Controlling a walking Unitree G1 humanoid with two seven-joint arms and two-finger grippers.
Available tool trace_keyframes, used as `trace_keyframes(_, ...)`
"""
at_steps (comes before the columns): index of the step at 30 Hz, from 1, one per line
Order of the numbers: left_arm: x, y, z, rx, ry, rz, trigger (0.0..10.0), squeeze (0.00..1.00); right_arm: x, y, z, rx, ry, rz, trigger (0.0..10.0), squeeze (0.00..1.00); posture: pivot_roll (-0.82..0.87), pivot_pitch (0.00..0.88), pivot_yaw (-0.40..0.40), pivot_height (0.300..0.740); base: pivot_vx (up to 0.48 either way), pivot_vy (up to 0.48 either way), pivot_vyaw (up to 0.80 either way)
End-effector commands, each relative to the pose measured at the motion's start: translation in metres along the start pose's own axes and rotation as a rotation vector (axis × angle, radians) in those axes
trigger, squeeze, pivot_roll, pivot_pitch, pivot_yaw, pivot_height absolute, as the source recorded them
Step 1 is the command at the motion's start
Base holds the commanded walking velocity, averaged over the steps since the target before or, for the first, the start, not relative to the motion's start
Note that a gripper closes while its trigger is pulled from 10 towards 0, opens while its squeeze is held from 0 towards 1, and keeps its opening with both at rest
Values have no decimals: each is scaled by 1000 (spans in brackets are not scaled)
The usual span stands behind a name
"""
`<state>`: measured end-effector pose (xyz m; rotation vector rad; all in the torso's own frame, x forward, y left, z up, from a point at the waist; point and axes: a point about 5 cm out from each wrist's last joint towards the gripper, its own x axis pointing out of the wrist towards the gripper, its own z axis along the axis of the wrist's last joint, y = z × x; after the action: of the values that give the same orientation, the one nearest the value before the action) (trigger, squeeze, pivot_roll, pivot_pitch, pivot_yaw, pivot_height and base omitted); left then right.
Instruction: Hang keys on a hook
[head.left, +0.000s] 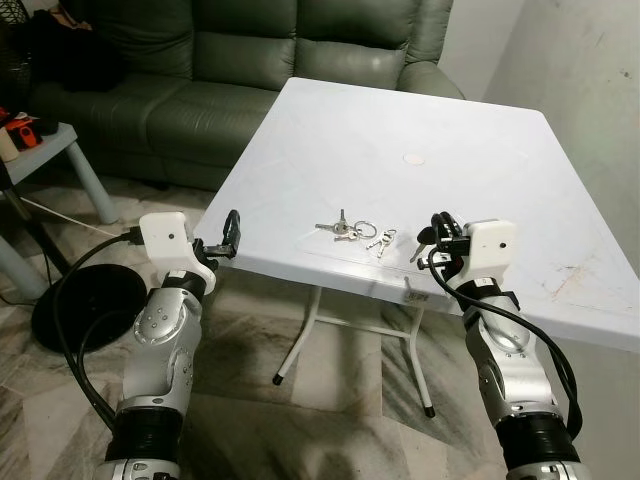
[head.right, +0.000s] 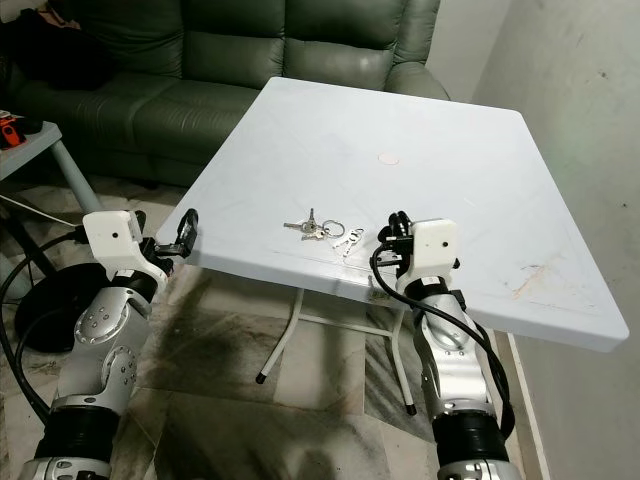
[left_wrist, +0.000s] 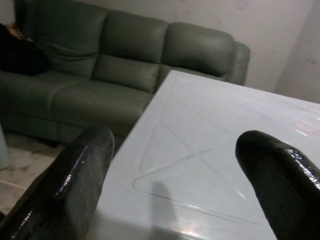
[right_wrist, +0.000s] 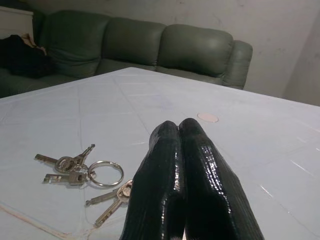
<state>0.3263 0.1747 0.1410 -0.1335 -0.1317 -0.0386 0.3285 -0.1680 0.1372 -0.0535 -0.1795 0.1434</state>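
Right gripper (head.left: 432, 240): lower right of centre in the left eye view, at the near edge of the table, black fingers (right_wrist: 185, 170) pressed together with nothing between them, tips aimed over the tabletop toward the keys. Silver forearm and white wrist housing rise from the bottom right corner of the frame.

Left gripper (head.left: 232, 235): left of centre, just off the table's near left edge, fingers (left_wrist: 75, 175) spread apart and holding nothing. In its wrist view the table edge shows between the two fingertips.

Keys (head.left: 352, 233): one bunch on a metal ring, lying flat on the tabletop near the front edge, centre of frame; several small silver keys fan out to either side of the ring. Just beside the right gripper's tips, not touched by them; well apart from the left gripper.

Table (head.left: 480, 130): white, square, plastic, on folding white legs; brownish scuff marks toward its right edge, a small round mark (head.left: 414, 158) near the middle.

Sofa (head.left: 200, 60): dark green, cushioned, across the top of the frame behind the table.

Side table (head.left: 55, 150): pale grey, upper left, carrying an orange and black object (head.left: 22, 133) too small to identify.

Floor: marbled tile, with a black round base (head.left: 75, 300) and black cable at lower left.
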Motion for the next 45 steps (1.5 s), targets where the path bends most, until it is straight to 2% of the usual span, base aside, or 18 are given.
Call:
trace_keyframes(1,0,1,4,11,-17,7,10000,0,3,-2,3,-4,-3,-11,10000,0,41,0,-50,740,0,0,-725)
trace_keyframes(8,-7,3,-5,-1,8,17,10000,0,0,0,-3,21,21,-41,10000,0,42,0,-54,740,0,0,-728)
trace_keyframes(16,-1,4,-1,11,-14,25,10000,0,1,8,-2,26,15,-21,10000,0,42,0,-57,740,0,0,-722)
trace_keyframes(21,1,4,-1,-13,-4,24,10000,0,1,8,-1,26,12,-26,10000,0,40,0,-55,740,0,51,-721)
trace_keyframes(22,2,3,-2,-39,-4,22,10000,0,2,8,-1,26,11,-28,10000,0,40,0,-55,740,0,476,-719)
trace_keyframes(25,3,4,-1,-28,-4,28,10000,0,2,9,-1,24,8,-27,10000,0,38,0,-54,740,0,431,-725)
trace_keyframes(33,4,2,-2,-20,7,26,10000,0,0,10,-1,14,9,-24,10000,0,37,0,-55,740,0,0,-724)
trace_keyframes(45,4,0,-6,-48,43,27,10000,0,-2,9,-2,-2,18,-19,10000,0,39,0,-61,740,0,0,-724)
